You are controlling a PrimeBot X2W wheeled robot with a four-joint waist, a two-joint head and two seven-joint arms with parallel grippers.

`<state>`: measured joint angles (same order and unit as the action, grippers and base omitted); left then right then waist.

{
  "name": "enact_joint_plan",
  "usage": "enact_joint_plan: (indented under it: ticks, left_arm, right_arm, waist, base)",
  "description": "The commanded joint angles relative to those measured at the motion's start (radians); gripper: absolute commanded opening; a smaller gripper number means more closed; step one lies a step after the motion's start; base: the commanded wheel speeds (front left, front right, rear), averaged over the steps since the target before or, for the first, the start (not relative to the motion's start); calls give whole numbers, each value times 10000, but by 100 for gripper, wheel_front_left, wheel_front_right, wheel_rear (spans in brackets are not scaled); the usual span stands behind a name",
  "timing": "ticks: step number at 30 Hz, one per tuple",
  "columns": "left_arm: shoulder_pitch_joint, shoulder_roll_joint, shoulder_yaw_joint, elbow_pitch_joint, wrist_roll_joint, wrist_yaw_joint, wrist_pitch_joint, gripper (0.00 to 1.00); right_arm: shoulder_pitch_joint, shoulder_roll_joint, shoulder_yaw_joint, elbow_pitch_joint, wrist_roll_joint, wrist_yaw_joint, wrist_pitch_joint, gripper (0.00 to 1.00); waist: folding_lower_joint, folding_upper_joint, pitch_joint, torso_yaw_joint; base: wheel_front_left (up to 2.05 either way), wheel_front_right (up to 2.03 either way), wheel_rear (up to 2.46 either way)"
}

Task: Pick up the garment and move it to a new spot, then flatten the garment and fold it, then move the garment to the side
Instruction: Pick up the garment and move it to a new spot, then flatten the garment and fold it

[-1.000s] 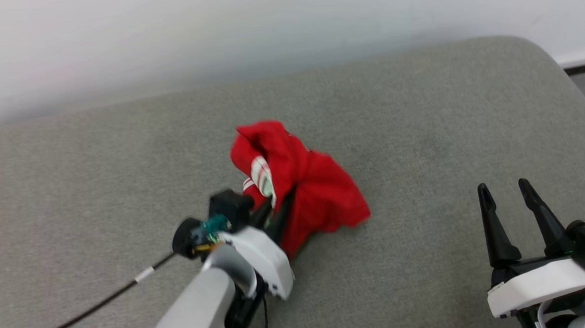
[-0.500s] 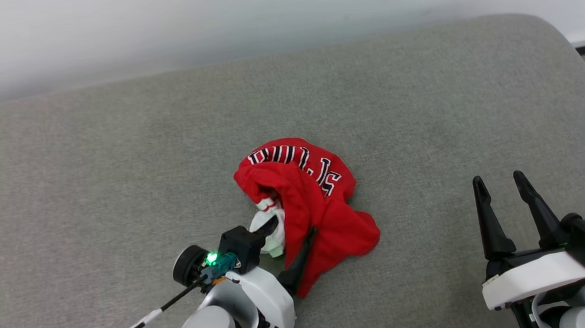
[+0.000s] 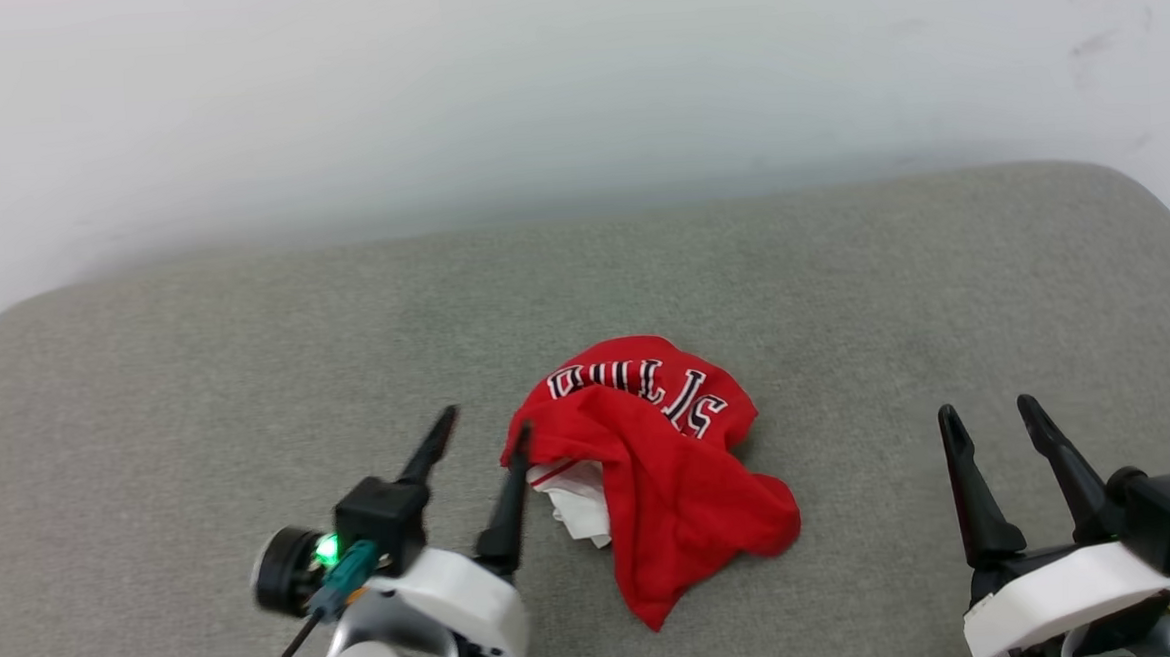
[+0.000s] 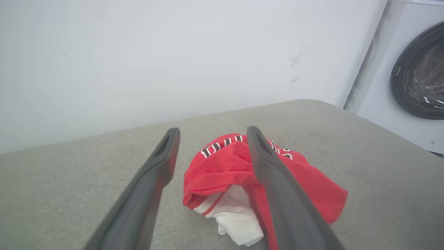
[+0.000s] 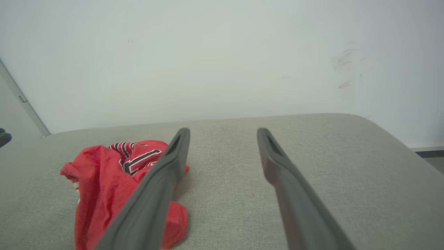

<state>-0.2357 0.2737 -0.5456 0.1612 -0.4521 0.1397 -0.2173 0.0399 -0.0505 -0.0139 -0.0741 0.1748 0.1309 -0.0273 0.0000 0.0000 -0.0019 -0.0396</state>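
Lying crumpled at centre frame in the head view, the garment point(image 3: 673, 484) makes a loose red heap on the grey padded surface point(image 3: 197, 369). Black, white-edged lettering point(image 3: 638, 386) arcs across the heap's upper edge, partly folded under. A wad of white fabric point(image 3: 579, 504) pokes out at the heap's lower left, with a thin red stripe along its top. One red flap trails down toward lower centre and ends in a point.

Lower left of frame: the left gripper point(image 3: 485, 422), fingers spread apart. Its right-hand fingertip sits just beside the heap's left edge; cannot tell whether it touches the cloth. In the left wrist view both fingers rise from the bottom edge, with the heap lying beyond them. The right-hand finger overlaps the red cloth in frame.

Lower right of frame: the right gripper point(image 3: 987, 407), fingers parted, well apart from the garment, with bare grey surface between them. In the right wrist view the heap lies at lower left, partly behind the left-hand finger.

Background — a pale wall point(image 3: 533, 91) runs across the top of frame behind the surface. A washing machine point(image 4: 412, 76) with a dark round door stands at the right edge of the left wrist view. A green light point(image 3: 328, 550) glows on the left wrist housing.
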Motion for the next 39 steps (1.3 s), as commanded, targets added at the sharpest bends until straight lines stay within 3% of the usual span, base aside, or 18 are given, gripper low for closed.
enact_joint_plan:
  ticks: [1, 5, 12, 20, 31, 35, 39]
  left_arm:
    - [288, 129, 200, -63, -9, 245, -106, 100]
    - [793, 491, 677, -46, -64, 708, -222, 100]
    - [1555, 1077, 1388, -172, -235, 1121, -335, 100]
    - [1700, 1359, 1747, -394, -437, 1008, -392, 100]
    - [1496, 1280, 1769, -424, -538, 821, -429, 100]
    - [1385, 1268, 1801, -526, -475, 769, -443, 100]
    - [1243, 1175, 1860, -638, -376, 757, -471, 100]
  right_arm:
    - [170, 3, 26, -53, -24, -3, 15, 100]
    - [364, 3, 13, -105, 43, -3, 64, 100]
    - [654, 1, 14, -79, 78, -3, 143, 100]
    - [688, 3, 3, -155, 94, -3, 171, 100]
    - [612, 3, -47, -52, 86, -3, 270, 100]
    - [533, 7, 184, 28, 86, -3, 971, 100]
    - [304, -118, 684, 84, -50, -3, 2581, 100]
  waist:
    - [0, 0, -241, 233]
    - [0, 0, -404, 350]
    - [0, 0, -580, 315]
    - [0, 0, -576, 266]
    - [0, 0, -511, 301]
    - [0, 0, -374, 545]
    - [0, 0, -161, 952]
  base:
    - [0, 0, 0]
    - [0, 0, 0]
    - [0, 0, 0]
    - [0, 0, 0]
    - [0, 0, 0]
    - [0, 0, 0]
    - [0, 0, 0]
